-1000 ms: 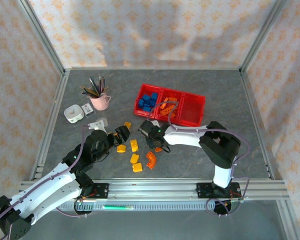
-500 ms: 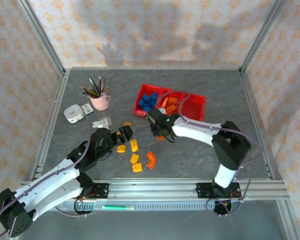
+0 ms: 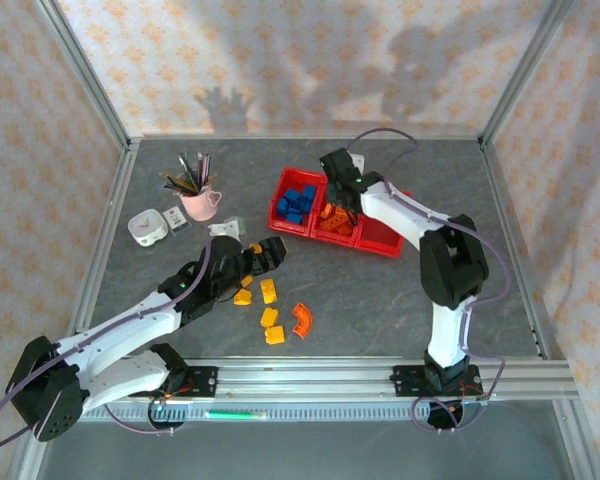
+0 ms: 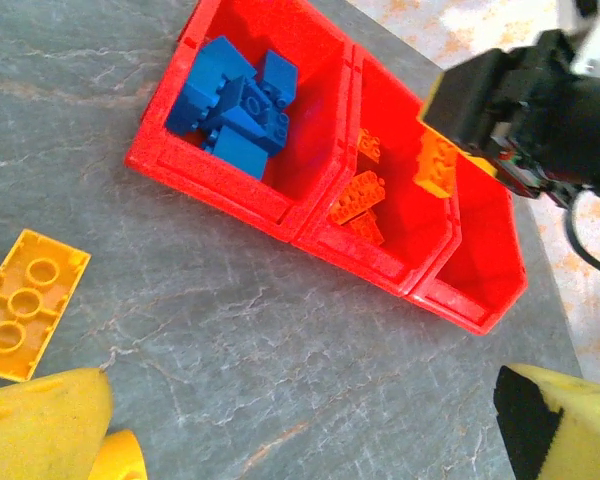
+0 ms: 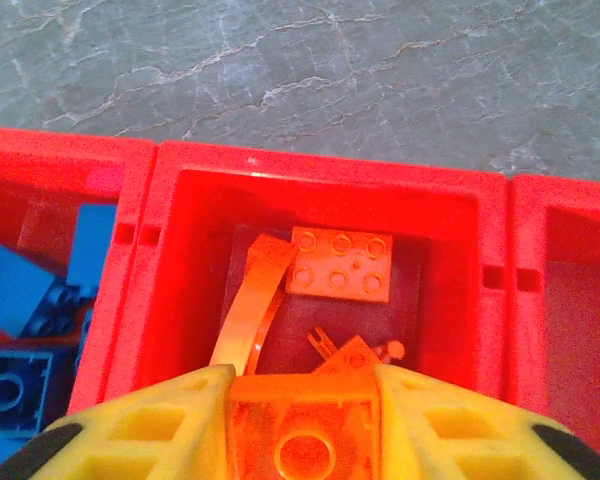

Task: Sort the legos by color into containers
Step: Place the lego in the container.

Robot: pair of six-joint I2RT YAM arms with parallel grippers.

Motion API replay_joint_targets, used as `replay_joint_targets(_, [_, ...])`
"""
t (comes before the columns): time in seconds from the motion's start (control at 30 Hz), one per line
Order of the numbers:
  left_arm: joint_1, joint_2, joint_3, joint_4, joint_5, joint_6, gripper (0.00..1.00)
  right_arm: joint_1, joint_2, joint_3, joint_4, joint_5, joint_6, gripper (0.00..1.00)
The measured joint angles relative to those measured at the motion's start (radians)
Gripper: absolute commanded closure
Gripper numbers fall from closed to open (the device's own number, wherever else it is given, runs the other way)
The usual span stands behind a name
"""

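Observation:
The containers (image 3: 290, 222) are three joined red bins at the back centre. Blue legos (image 4: 235, 110) fill the left bin, orange legos (image 5: 340, 265) and an orange arch (image 5: 250, 300) lie in the middle one, and the right bin (image 4: 480, 245) looks empty. My right gripper (image 5: 300, 440) hangs over the middle bin (image 5: 315, 185), shut on an orange lego (image 5: 300, 430); from above the right gripper (image 3: 332, 200) sits over that bin. Several yellow legos (image 3: 268, 291) and an orange arch (image 3: 302, 318) lie on the table. My left gripper (image 3: 270, 250) stands open beside a yellow lego (image 4: 30, 305).
A pink cup of pens (image 3: 200, 203) and a white box (image 3: 147, 228) stand at the back left, with a small white item (image 3: 223, 229) near them. Metal frame rails (image 3: 310, 372) border the grey table. The right arm (image 3: 450, 270) arcs around the bins' right side.
My right gripper carried the orange lego from the table near the loose pieces up and back over the middle bin. The left arm stretched forward and right toward the bins.

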Motion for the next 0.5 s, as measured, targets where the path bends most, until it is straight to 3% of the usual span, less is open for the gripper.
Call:
replay_joint_targets(0.23, [0.000,0.019,0.022,0.013,0.015,0.019,0.01,0.003,0.023,0.043,-0.004,-0.008,-0.021,0.42])
replay_joint_targets(0.5, [0.000,-0.072,0.009,-0.005,0.015,0.025,0.01,0.088,-0.164,-0.119,0.000,-0.013,-0.017,0.36])
